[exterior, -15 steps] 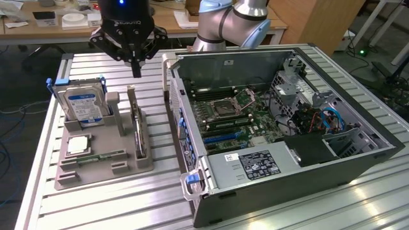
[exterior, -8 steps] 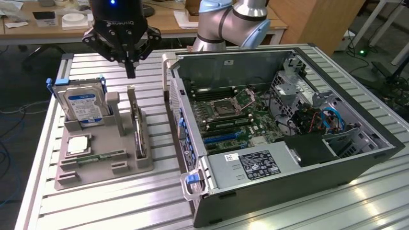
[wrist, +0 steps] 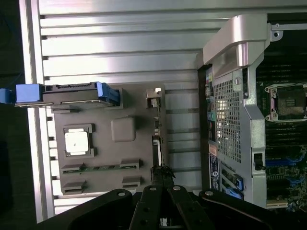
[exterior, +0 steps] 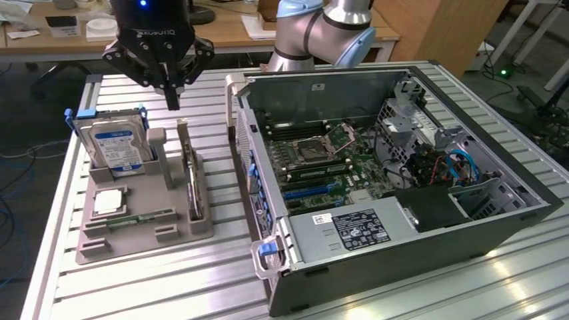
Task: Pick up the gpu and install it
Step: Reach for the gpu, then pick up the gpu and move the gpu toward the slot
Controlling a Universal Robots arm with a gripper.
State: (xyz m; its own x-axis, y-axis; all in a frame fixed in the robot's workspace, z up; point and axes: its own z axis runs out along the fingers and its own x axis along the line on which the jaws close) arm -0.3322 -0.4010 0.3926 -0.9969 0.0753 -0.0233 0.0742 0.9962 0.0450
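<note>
Overhead, gripper (exterior: 170, 100) (closed) clears the upright gpu (exterior: 192, 183).

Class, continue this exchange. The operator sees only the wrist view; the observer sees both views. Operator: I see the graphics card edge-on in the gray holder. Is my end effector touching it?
Observer: No. The end effector, fingers shut, hangs in the air above the graphics card, with a clear gap.
Operator: What is the blue-edged part I see?
Observer: A hard drive standing upright in the holder; its broad face carries a blue and white label.
Operator: What lies in the case beyond the processor socket?
Observer: Blue cables, toward the exterior view's right of the socket.
</note>
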